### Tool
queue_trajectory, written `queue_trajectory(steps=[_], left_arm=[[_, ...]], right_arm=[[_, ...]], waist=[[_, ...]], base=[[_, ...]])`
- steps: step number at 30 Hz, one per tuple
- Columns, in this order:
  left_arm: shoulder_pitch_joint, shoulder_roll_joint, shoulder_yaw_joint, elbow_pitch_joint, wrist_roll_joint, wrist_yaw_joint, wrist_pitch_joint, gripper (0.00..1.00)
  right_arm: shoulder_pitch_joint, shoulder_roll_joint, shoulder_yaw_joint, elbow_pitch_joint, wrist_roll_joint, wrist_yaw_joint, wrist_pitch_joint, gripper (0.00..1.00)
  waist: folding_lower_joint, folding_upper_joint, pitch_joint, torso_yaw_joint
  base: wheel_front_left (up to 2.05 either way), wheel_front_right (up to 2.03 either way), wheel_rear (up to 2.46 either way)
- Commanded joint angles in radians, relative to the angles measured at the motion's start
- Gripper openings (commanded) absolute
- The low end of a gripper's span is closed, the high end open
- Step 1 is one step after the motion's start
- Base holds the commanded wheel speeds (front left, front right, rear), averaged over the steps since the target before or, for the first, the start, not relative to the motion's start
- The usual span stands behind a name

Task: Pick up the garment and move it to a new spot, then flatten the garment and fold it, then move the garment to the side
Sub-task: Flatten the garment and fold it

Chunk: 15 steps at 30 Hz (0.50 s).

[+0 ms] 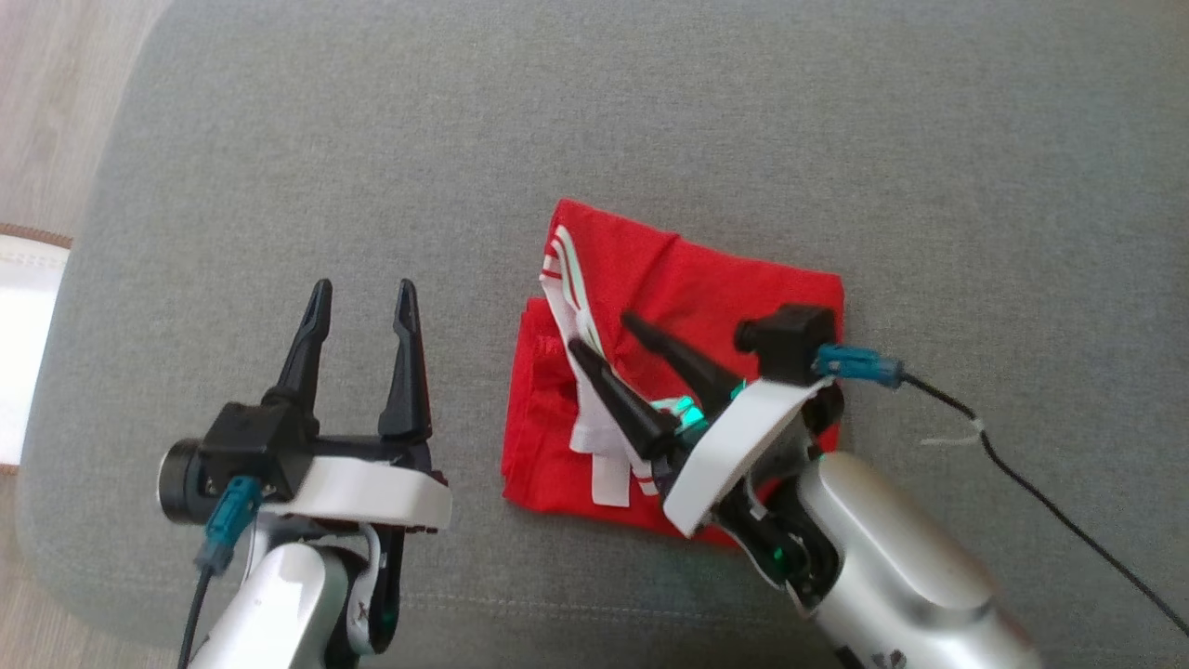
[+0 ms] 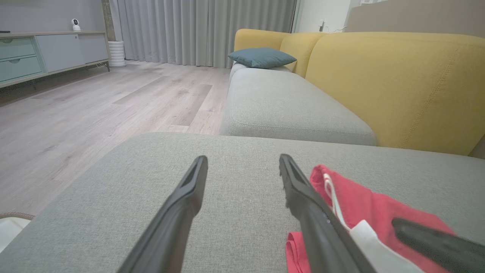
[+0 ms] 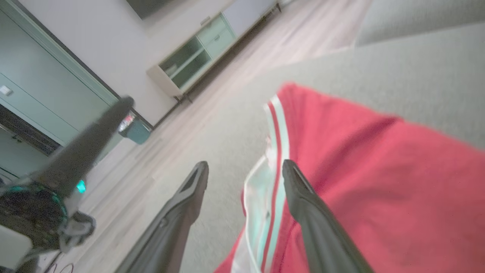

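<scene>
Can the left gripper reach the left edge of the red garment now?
Probably yes. The left gripper stands open beside the red garment, with bare grey cushion between them; the right gripper is over its middle, not that edge.

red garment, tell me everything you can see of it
The red garment is soft cloth with white and red striped trim, folded into a rough rectangle. It lies flat on the grey cushion. The right gripper hangs open over its striped side; contact cannot be told.
</scene>
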Motion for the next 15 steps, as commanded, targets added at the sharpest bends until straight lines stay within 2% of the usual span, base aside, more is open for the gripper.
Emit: queue_trajectory(steps=[1, 6, 11, 15], left_arm=[[-0.045, 0.010, 0.037, -0.025, 0.003, -0.002, -0.011, 1.00], [-0.034, 0.017, 0.047, -0.019, 0.006, 0.002, -0.012, 1.00], [-0.021, 0.028, 0.053, -0.021, 0.010, 0.013, -0.010, 1.00], [-0.010, 0.038, 0.060, -0.024, 0.010, 0.022, -0.006, 1.00]], right_arm=[[-0.036, 0.019, 0.016, -0.067, 0.000, 0.007, -0.057, 1.00], [-0.026, -0.044, -0.049, -0.184, -0.033, 0.007, -0.173, 1.00], [0.055, -0.122, -0.243, -0.287, -0.137, 0.007, -0.226, 1.00], [0.158, -0.159, -0.413, -0.350, -0.232, 0.007, -0.207, 1.00]], waist=[[-0.0001, 0.0000, -0.004, -0.003], [-0.0001, 0.0000, -0.019, -0.020], [-0.0001, 0.0000, -0.033, -0.043], [-0.0001, 0.0000, -0.046, -0.064]], base=[[0.00, 0.00, 0.00], [0.00, 0.00, 0.00], [0.00, 0.00, 0.00], [0.00, 0.00, 0.00]])
